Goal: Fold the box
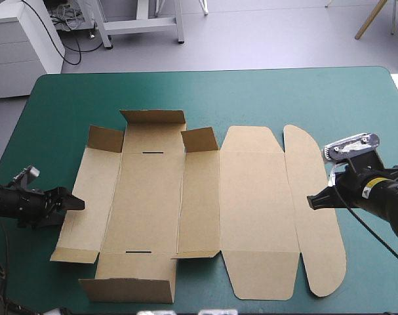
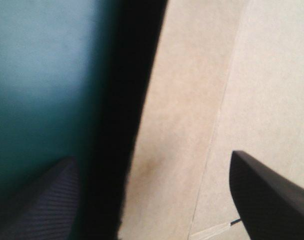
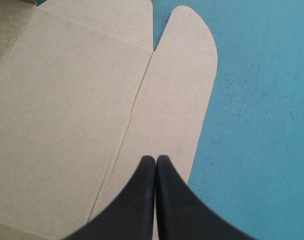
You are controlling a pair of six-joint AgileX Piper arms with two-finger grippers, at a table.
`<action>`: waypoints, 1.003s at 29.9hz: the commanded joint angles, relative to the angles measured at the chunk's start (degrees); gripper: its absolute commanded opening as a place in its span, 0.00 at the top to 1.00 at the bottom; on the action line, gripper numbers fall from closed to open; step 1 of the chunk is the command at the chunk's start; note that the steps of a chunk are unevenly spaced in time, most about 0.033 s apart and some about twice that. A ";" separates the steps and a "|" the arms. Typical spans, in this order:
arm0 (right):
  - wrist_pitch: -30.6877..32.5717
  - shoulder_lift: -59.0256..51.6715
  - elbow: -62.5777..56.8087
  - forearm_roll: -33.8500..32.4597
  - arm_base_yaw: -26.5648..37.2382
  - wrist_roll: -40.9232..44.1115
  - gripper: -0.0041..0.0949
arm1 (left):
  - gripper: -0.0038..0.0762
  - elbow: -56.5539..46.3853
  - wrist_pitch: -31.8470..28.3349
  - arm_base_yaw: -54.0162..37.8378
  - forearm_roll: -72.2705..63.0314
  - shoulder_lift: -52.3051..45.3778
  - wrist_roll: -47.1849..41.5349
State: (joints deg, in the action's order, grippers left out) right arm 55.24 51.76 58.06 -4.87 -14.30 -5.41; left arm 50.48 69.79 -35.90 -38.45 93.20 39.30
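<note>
The brown box [image 1: 199, 197] lies as a cut sheet in the middle of the table, mostly flat. Its small flaps [image 1: 153, 118] along the far-left side stand partly raised, and the near-left flap [image 1: 128, 290] is tipped up a little. My left gripper [image 1: 77, 204] is at the sheet's left edge. In the left wrist view it [image 2: 150, 157] stands open, with that edge of the box [image 2: 192, 100] and its dark shadow between the fingers. My right gripper [image 1: 311, 201] is shut and empty, its tip [image 3: 156, 157] well above the rounded flap [image 3: 182, 90] at the sheet's right end.
A broad band of teal-green cover [image 1: 251, 98] runs between the box and the table's far edge. A narrower strip [image 1: 376, 262] lies to the right of the rounded flap, under my right arm. The sheet's near flaps reach close to the front edge.
</note>
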 commanded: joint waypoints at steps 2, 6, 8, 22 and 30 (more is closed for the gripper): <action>-3.10 -0.58 1.38 -0.69 0.35 -0.56 0.98 | 0.21 -1.86 4.81 4.71 2.04 -0.27 0.44; -3.10 -0.58 1.38 -0.58 0.35 -0.71 0.98 | 0.21 -1.86 4.81 9.36 2.04 -0.27 0.44; -3.10 -0.58 1.38 -0.49 0.35 -0.71 0.98 | 0.21 -1.86 4.81 11.40 2.04 -0.27 0.44; -3.45 -0.58 1.38 -0.45 0.35 -0.71 0.98 | 0.46 -1.86 4.70 13.60 0.54 -0.27 0.78; -3.45 -0.58 1.38 -0.45 0.35 -0.71 0.98 | 0.85 -1.86 1.21 13.60 -0.53 -0.27 -0.39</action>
State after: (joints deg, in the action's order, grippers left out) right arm 54.85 51.76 58.06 -4.87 -14.30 -5.69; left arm 48.67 68.68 -23.02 -38.10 93.89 40.16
